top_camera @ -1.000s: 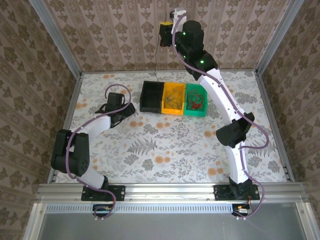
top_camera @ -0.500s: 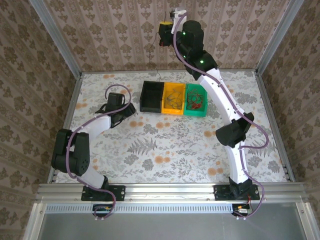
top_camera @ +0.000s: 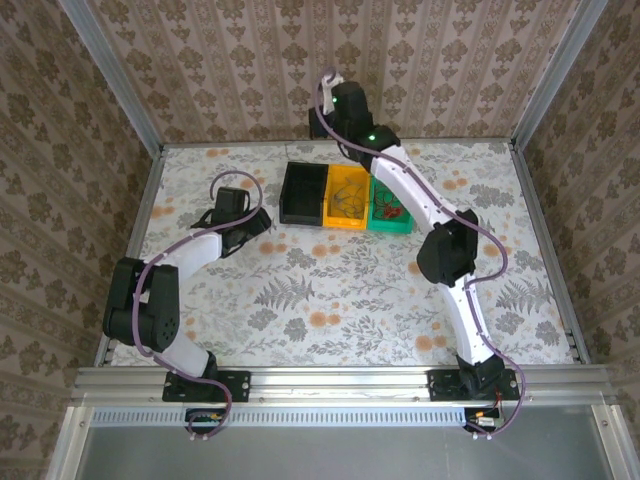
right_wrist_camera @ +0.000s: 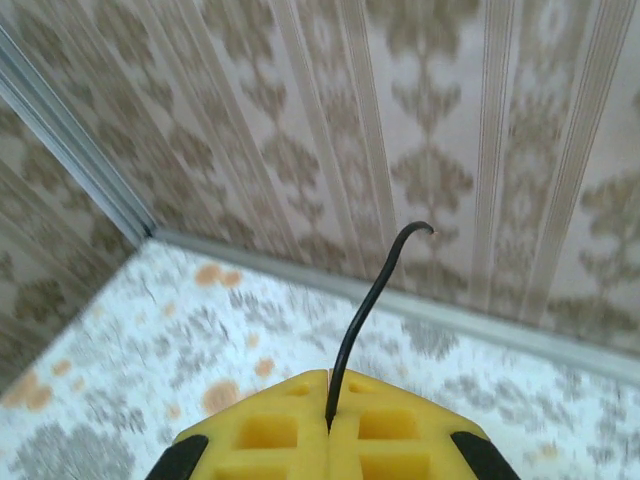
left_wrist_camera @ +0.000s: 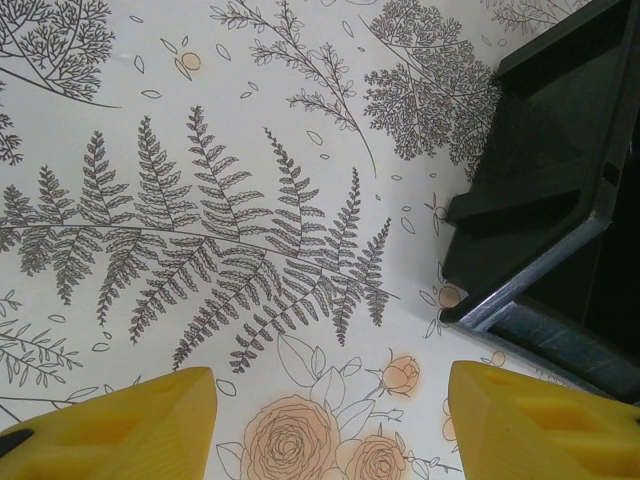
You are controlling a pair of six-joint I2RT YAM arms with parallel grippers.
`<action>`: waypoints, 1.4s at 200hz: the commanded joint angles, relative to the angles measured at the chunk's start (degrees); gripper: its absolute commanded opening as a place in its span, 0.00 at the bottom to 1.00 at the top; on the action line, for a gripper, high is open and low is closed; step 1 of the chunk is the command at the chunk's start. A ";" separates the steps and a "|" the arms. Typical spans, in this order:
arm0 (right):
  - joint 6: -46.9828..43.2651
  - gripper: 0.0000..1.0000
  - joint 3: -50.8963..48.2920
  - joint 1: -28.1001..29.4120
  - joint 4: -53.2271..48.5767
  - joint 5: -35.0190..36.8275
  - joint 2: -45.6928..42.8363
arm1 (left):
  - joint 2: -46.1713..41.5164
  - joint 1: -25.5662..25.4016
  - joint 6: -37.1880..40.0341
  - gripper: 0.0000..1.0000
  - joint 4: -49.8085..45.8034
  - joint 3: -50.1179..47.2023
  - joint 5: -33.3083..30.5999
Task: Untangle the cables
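Left pincer hangs released over bare worktop, with nothing between its yellow fingers. The black bin sits just beside it at 2 o'clock.

From overhead the row runs left to right: black bin, then the yellow bin with a knot of dark cables, then the green bin with red cables.

My right pincer is at the row's 12 o'clock, high up by the back wall, clenched on one thin dark cable. That strand is pinched right at the seam of the fingers. It stands out toward 12 o'clock and hooks over to 1 o'clock at its free end. Whatever hangs below the grip I cannot see.

I judge I'm mid-sort, with a single strand held aloft, apart from the tangle. Next it needs carrying down over a bin and a gentle release, since so light a wire may cling to the fingers or whip aside. Which bin suits it, I can't tell.
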 commanded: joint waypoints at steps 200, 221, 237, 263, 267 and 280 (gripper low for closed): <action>-10.84 0.00 -21.02 5.61 -1.95 17.38 -2.55 | 3.01 -0.25 -0.53 0.63 0.58 1.09 1.82; -10.56 0.01 -19.17 5.61 -0.98 13.75 -1.86 | 3.41 -0.29 -0.51 0.63 0.41 1.27 1.93; -10.03 0.01 -16.61 5.61 -2.27 9.78 -0.41 | 3.72 -0.30 -0.43 0.63 0.36 1.45 1.99; -7.26 0.01 -14.13 5.65 -4.72 4.04 1.52 | 4.25 -0.27 -0.34 0.63 0.35 1.88 2.16; -6.92 0.01 -14.33 5.70 -4.81 3.42 1.55 | 4.25 -0.29 -0.34 0.63 0.40 1.96 2.21; -5.73 0.01 -15.03 5.70 -4.95 2.87 1.64 | 4.33 -0.30 -0.25 0.63 0.24 2.22 2.34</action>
